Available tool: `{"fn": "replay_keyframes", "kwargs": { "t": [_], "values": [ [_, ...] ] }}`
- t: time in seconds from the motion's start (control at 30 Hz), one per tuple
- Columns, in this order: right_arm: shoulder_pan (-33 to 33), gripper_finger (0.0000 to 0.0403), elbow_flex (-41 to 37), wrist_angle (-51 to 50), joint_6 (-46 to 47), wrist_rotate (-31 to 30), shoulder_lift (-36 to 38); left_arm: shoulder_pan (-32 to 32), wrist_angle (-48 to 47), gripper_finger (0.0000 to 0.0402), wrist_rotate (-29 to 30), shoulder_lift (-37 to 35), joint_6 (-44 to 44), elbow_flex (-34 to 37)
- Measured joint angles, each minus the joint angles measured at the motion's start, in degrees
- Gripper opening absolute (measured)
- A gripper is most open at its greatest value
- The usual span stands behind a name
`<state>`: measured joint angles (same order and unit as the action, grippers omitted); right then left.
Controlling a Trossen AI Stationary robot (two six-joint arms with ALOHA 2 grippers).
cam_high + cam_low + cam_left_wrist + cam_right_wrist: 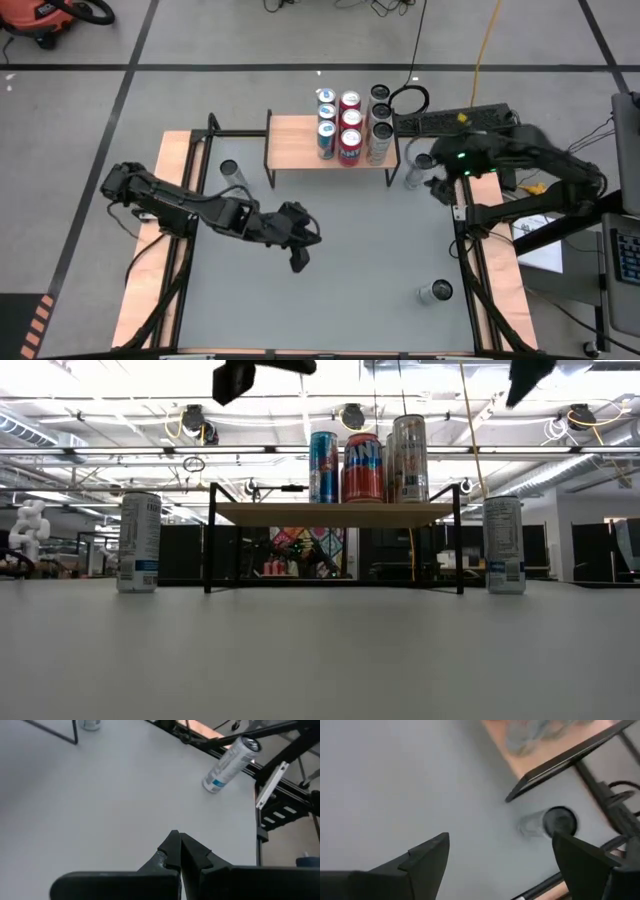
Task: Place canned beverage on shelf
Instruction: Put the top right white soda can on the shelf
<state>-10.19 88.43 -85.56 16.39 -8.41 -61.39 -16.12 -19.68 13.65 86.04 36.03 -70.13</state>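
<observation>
While the right gripper hangs with fingers spread above a silver can standing just beside the shelf, a skewed descent could topple it; left gripper fingers pressed together.

shelf with upright cans

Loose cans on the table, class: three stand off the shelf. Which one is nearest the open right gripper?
The can by the shelf's right legs, just beside the right gripper. The others stand far off: one left of the shelf, one near the front-right corner.
</observation>
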Motion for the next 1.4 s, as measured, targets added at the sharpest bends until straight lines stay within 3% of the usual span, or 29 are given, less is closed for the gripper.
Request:
{"fn": "replay_keyframes", "kwargs": {
  "t": [0.2,0.4,0.6,0.97,1.4],
  "values": [
    [-4.58,0.0334,-9.28,4.42,-10.46,3.92,0.18,-0.48,-1.54,0.0,2.17,-3.13,0.13,0.04],
    [-13.45,0.0348,-12.24,10.82,-18.47,4.2,0.13,-0.42,-7.24,0.0,9.96,-9.21,-3.05,0.04],
    [-21.09,0.0358,-13.7,14.4,-28.4,10.13,0.04,-0.04,-13.4,0.0,18.05,-13.74,-3.51,-0.02],
    [-30.13,0.0358,-23.14,20.42,-33.76,13.12,0.42,2.06,-19.28,0.0003,20.94,-15.5,-5.57,0.0],
    [-38.18,0.0358,-26.1,23.78,-38.28,12.9,-2.57,5.87,-23.77,0.0068,23.0,-15.5,-6.88,0.02]
  ]
}}
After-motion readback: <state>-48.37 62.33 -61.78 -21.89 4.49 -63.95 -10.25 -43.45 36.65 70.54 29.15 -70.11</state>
